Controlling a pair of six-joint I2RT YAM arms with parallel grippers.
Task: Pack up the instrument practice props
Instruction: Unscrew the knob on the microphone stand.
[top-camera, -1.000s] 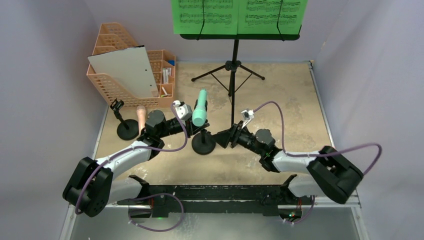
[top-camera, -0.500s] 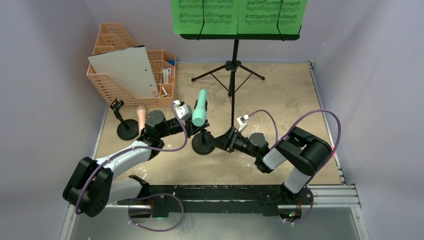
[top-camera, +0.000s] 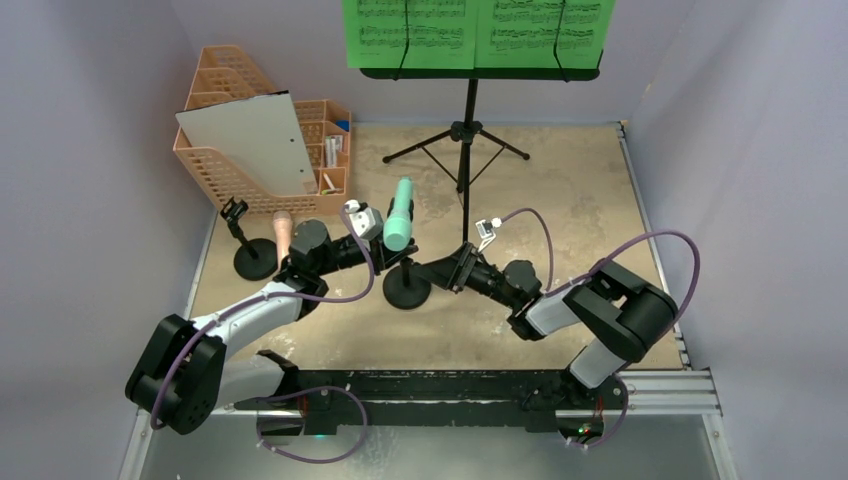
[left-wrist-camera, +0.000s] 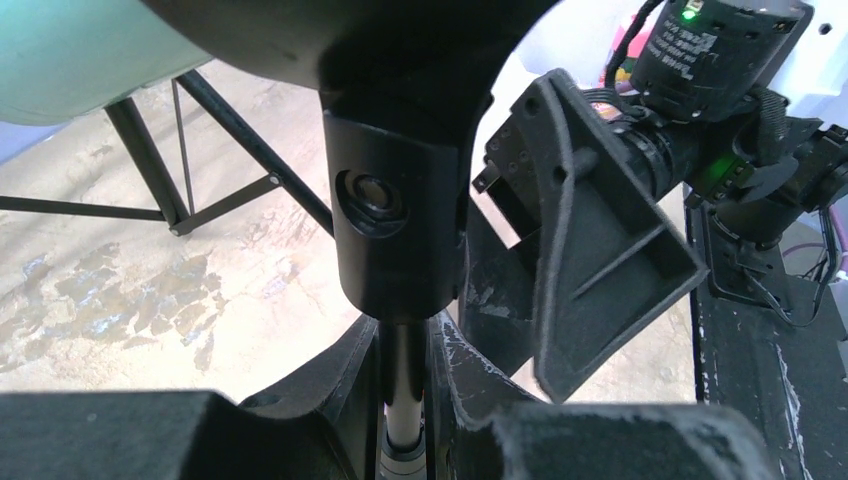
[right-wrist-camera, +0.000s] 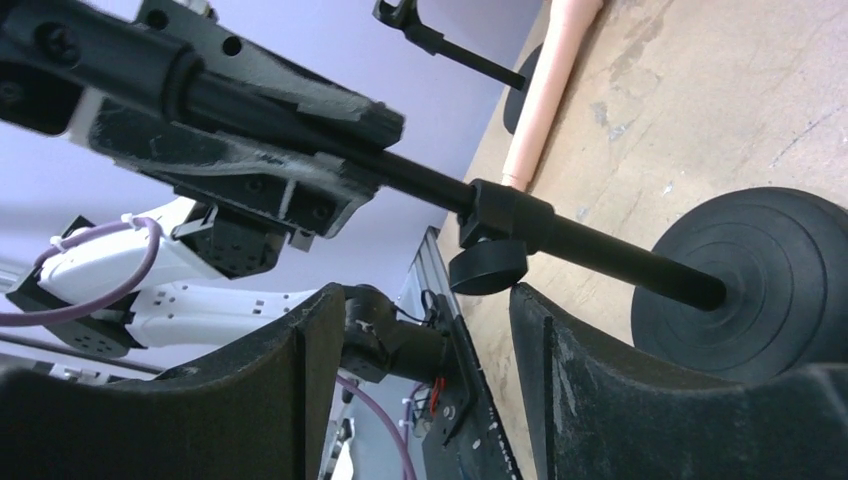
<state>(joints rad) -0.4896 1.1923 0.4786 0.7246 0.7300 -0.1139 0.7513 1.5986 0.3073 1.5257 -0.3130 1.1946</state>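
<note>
Just in front of the music stand (top-camera: 467, 150), the left end effector (left-wrist-camera: 403, 380) clamps the stem of the round-based holder (top-camera: 408, 290) carrying the mint microphone (top-camera: 400, 215), while the right end effector (right-wrist-camera: 428, 295), jaws apart, straddles that stem at the knob partway up; dismantling the holder probably next requires it to close.

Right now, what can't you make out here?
Top view: the green sheet-music pages are cut off by the upper edge.
Top view: what the orange organizer holds is too small, behind the white board.
Left wrist view: the mint microphone is mostly out of frame.
Right wrist view: the pink microphone runs off the top edge.
</note>
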